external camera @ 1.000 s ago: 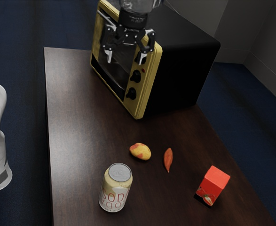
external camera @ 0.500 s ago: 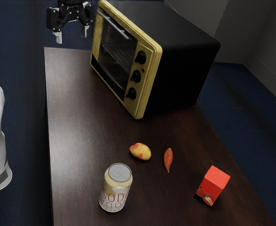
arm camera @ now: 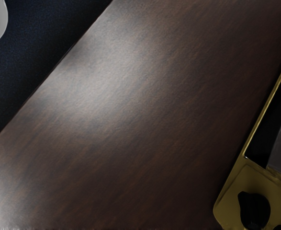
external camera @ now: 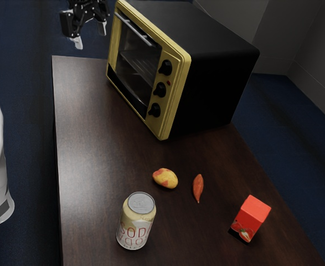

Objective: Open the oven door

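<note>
Pincer (external camera: pixel 90 35) hangs spread well open and empty near the oven (external camera: pixel 220 52), whose glass door (external camera: pixel 135 62) is closed.

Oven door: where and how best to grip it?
I'd take the handle, coming from the front with the open pincer, one finger above, one below: it's a slim bar running across the upright door near its top.

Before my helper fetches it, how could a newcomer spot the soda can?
On the dark wooden table, start at the gold-fronted oven. Past the yellow-red fruit stands a cream can. Unlike its neighbours, it has a round grey top and red lettering.
</note>
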### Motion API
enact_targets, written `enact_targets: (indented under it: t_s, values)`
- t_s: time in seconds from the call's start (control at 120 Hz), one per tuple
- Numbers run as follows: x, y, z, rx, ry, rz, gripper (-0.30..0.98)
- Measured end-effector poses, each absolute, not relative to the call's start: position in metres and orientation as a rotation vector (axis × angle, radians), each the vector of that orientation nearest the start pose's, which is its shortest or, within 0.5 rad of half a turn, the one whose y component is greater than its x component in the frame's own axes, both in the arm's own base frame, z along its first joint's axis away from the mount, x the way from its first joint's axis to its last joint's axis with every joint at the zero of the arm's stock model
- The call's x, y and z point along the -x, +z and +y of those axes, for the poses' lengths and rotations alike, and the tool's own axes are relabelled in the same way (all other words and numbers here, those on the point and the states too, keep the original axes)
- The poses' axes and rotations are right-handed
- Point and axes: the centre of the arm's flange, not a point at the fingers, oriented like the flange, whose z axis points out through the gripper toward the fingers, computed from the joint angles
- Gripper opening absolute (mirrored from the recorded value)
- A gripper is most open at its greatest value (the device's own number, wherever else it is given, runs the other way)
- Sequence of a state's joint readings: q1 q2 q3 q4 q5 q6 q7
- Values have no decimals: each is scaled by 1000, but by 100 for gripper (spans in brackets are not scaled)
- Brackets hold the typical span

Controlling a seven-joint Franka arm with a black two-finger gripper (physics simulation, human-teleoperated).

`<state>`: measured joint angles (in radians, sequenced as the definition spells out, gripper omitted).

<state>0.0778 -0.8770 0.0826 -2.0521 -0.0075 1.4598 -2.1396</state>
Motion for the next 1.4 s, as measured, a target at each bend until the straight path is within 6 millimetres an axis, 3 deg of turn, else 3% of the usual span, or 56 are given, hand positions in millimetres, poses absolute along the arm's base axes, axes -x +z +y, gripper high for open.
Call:
enact_targets:
  t_s: [0.117, 0.192, 0.333, 0.5, 0.65, 0.817, 0.967, 1.4]
  values:
    - [-304, 729, 75, -1191, 159, 2555, 69]
    - [-327, 728, 82, -1194, 205, 2487, 69]
    - [-335, 737, 93, -1295, 328, 2357, 69]
    - [-343, 723, 142, -1433, 407, 2324, 69]
    - [-364, 715, 162, -1581, 453, 2275, 69]
    - [-360, 717, 186, -1666, 511, 2228, 69]
    - [-354, 721, 190, -1749, 548, 2164, 69]
    - [-333, 721, 226, -1842, 608, 2116, 69]
